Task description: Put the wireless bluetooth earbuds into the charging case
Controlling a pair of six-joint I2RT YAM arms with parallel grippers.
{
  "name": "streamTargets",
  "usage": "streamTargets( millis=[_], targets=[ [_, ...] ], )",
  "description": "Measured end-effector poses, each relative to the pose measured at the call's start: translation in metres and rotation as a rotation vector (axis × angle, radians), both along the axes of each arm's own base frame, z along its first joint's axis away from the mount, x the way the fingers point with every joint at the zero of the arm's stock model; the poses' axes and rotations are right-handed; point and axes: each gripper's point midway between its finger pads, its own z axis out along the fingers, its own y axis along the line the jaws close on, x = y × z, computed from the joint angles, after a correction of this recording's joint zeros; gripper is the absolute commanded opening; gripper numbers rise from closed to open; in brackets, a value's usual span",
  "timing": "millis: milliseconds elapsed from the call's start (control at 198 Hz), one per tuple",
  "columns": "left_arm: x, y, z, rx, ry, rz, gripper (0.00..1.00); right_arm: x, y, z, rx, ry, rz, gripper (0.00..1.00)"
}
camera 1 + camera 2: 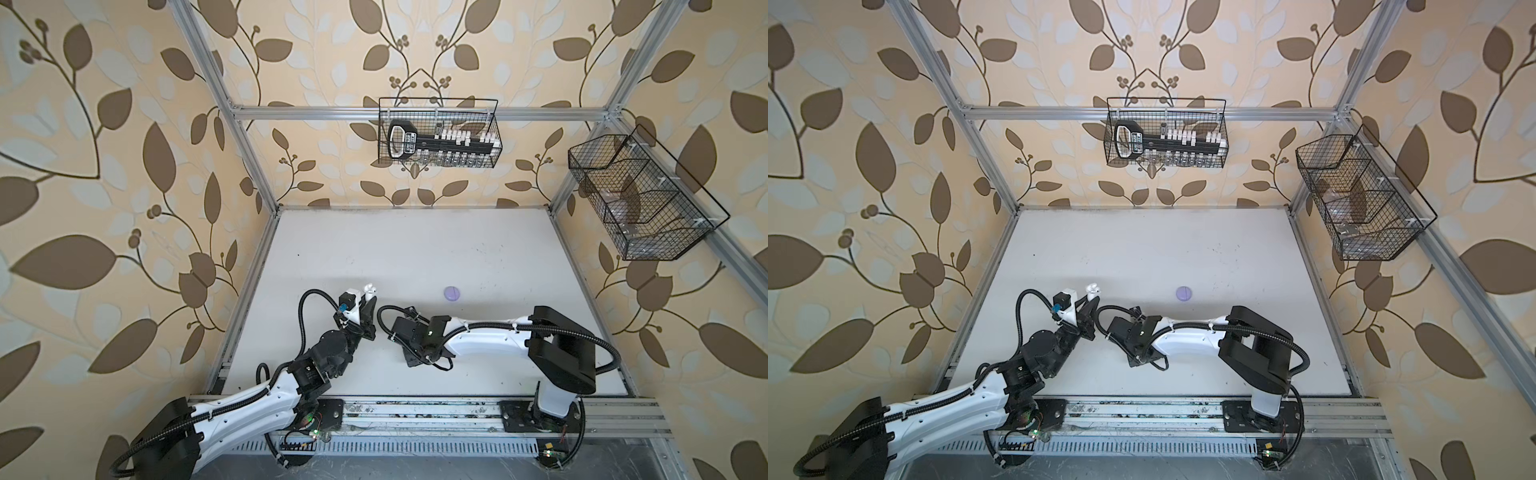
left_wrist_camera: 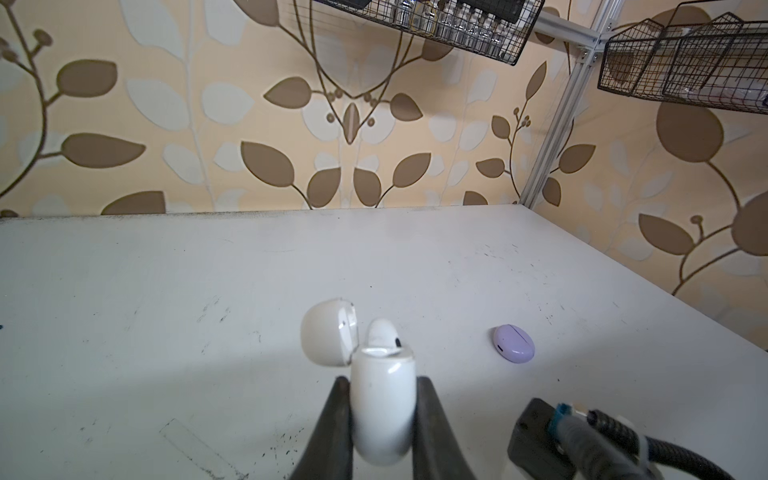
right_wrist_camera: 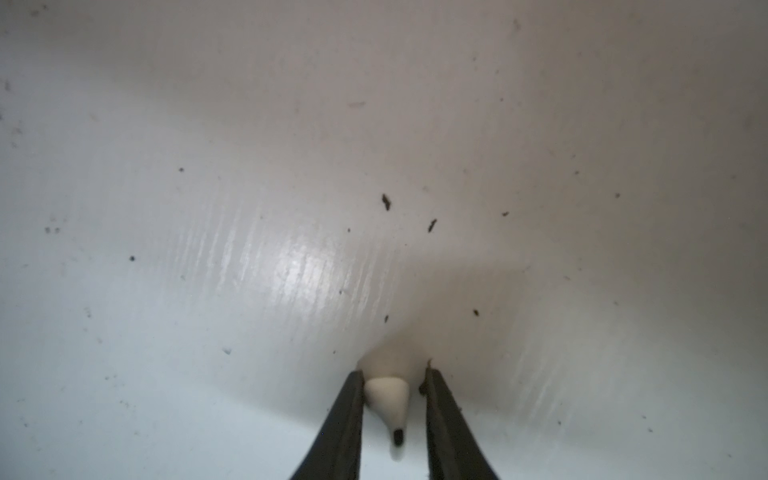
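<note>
Left hand (image 2: 383,384) pinches the white case (image 2: 382,415) by both sides, open end away from the wrist. I see the lid (image 2: 322,332) swung back and one earbud (image 2: 380,332) seated in the case, its top protruding. Right hand (image 3: 392,376) points down at the desk (image 3: 249,166), fingers (image 3: 345,415) slightly spread astride a second earbud (image 3: 388,395) lying there; one finger touches it, the other stands clear. I see the lilac case (image 1: 451,293) shut on the desk, apart from both hands, beyond the right arm (image 1: 490,338).
</note>
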Motion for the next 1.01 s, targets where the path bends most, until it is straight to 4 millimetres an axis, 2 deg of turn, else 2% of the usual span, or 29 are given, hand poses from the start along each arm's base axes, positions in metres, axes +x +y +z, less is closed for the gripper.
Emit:
streamTargets(
  millis=[675, 1008],
  targets=[
    [-0.0002, 0.0002, 0.0009, -0.003, -0.002, 0.0, 0.01, 0.0001, 0.0015, -0.0004, -0.011, 0.005, 0.016, 0.15],
    [0.0001, -0.002, -0.0028, 0.008, 0.007, -0.008, 0.02, 0.0008, 0.002, 0.001, -0.008, -0.001, 0.018, 0.15]
  ],
)
